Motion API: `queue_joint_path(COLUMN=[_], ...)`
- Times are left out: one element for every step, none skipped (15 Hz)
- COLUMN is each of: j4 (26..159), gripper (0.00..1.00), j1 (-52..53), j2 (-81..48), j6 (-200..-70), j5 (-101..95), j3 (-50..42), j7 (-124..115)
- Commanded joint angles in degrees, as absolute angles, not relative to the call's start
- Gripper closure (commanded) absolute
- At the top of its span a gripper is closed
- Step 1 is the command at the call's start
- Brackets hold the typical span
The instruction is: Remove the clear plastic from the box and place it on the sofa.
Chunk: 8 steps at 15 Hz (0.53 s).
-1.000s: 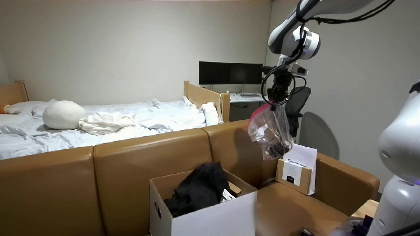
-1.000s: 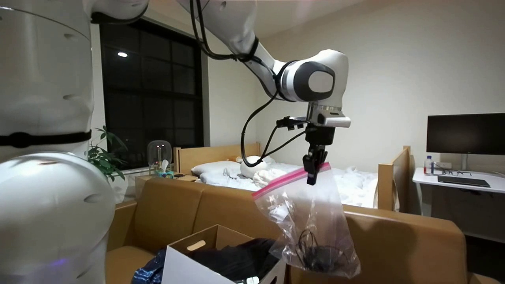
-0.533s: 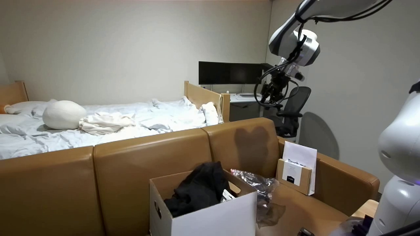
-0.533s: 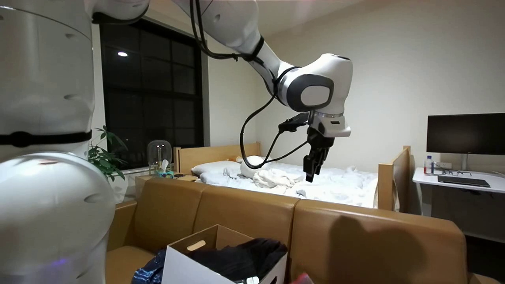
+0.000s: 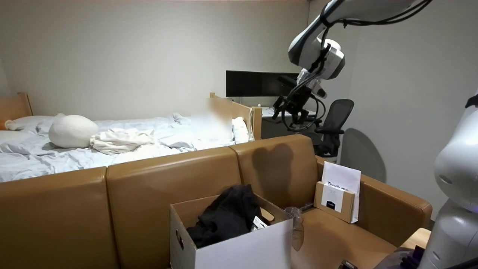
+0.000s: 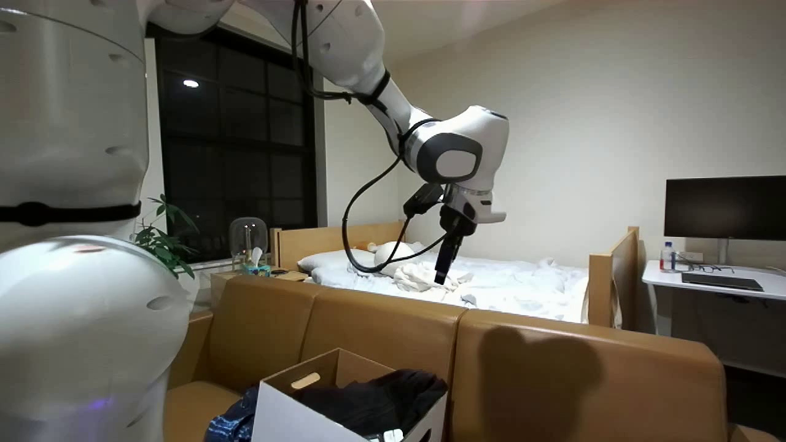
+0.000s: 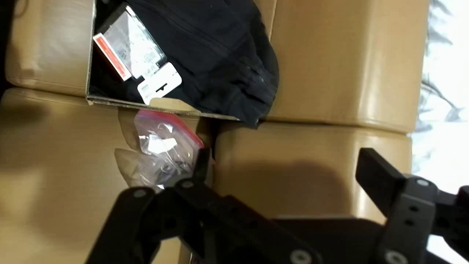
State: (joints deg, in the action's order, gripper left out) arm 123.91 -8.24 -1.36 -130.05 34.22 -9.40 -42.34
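Note:
The clear plastic, a zip bag (image 7: 155, 146) with a pink-red strip and dark cords inside, lies on the sofa (image 7: 311, 73) seat beside the box. An exterior view shows only part of the plastic bag (image 5: 297, 233) past the box's edge. The white cardboard box (image 5: 242, 248) holds a black garment (image 5: 227, 216) and a small package (image 7: 135, 47). High over the sofa back, my gripper (image 5: 285, 115) is tilted and apart from everything. In the wrist view my gripper (image 7: 284, 157) stands wide open with nothing between its fingers; one finger covers part of the bag.
A small brown carton (image 5: 334, 201) and a white paper (image 5: 341, 175) lean at the sofa's armrest. Blue patterned fabric (image 6: 233, 417) lies by the box. Behind the sofa are a bed (image 6: 528, 288), a desk (image 6: 718, 285) with a monitor, and an office chair (image 5: 338, 116).
The gripper has opened and let go of the plastic bag, which dropped from it to the sofa seat beside the box. The arm has tilted and shifted sideways over the sofa back.

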Motion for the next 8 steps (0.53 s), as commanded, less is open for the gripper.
queue_joint_path(j4=[131.6, 133.5, 135.9, 138.0, 140.1, 141.5, 142.7, 143.5], gripper=[0.0, 0.0, 0.0, 0.0, 0.0, 0.0, 0.0, 0.0], j1=[-5.2, -4.2, -3.1, -2.1, -1.0, -0.1, 0.6, 1.2], j2=[2.4, 3.0, 4.1, 4.9, 5.7, 6.0, 6.1, 5.9], j6=[-131.4, -131.4, -132.2, -133.2, -134.3, -134.8, -135.7, -136.1], j5=[34.9, 34.6, 34.4, 33.7, 33.0, 32.8, 32.6, 32.6], j3=[-5.9, -4.9, -3.8, -2.7, -1.5, -0.5, 0.5, 1.2], j7=[-35.2, -34.3, -34.1, -35.1, -36.5, -37.2, -38.0, -37.5])
